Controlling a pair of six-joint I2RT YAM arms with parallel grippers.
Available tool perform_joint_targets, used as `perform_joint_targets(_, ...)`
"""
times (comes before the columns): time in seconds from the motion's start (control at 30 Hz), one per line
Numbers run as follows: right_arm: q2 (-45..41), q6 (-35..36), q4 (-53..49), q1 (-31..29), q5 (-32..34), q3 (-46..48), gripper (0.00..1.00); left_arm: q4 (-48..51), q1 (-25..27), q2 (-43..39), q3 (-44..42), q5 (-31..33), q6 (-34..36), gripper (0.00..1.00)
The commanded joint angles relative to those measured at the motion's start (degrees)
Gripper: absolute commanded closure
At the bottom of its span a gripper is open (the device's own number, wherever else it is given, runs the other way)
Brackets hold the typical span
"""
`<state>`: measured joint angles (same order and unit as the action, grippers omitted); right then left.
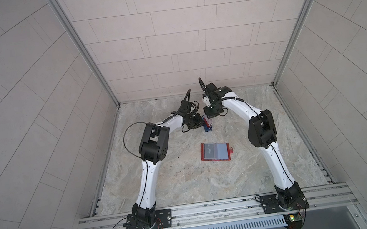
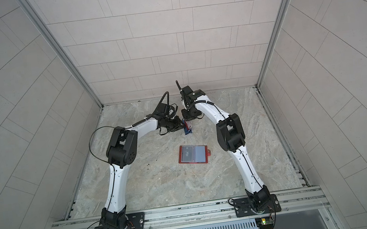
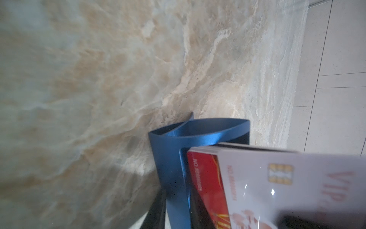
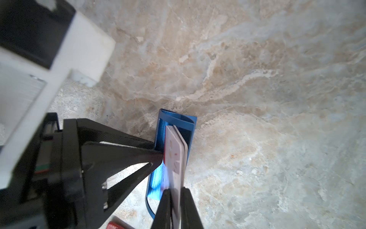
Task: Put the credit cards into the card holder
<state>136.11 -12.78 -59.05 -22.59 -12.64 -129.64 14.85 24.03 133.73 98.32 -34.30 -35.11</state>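
Okay, right gripper (image 4: 176,190) is down over the blue stand (image 4: 158,178), jaws pinched narrow on the upper edge of the pale card (image 4: 175,150), one finger on each face. That card stands upright in the stand with a red card (image 3: 204,178) tight against it. In the left wrist view the pale one shows a gold chip and reddish VIP lettering. Left gripper (image 4: 156,156) comes in from the side, jaws narrow too, tips clamped on the stand's near wall, just beside the card the right gripper holds. The stand sits on the marble table (image 4: 257,99). And the card holder (image 1: 202,152)? It's lying open and flat, well apart from both grippers, on the arm-base side of them, with a black card (image 1: 209,152) showing in one clear sleeve.
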Motion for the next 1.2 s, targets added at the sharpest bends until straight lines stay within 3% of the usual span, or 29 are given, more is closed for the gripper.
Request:
perform_joint_targets(0.0,-3.0,1.3,-3.3,0.9,4.2,-0.4,0.97,5.9,0.0,3.1,-2.6,3.0,0.6,0.77)
perform_joint_targets(0.5,-3.8,1.3,-2.8,1.1,1.7,0.9,1.00,3.5,0.0,1.8,-3.7,0.7,-0.8,0.73)
perform_joint_targets(0.97,-3.6,1.5,-2.6,1.2,3.1,2.1,0.82,3.3,-0.1,2.2,-3.8,0.7,-1.1,0.73)
perform_joint_targets(1.17,-3.8,1.5,-2.6,1.2,3.8,2.1,0.81,3.3,-0.1,2.3,-3.8,0.8,-1.1,0.73)
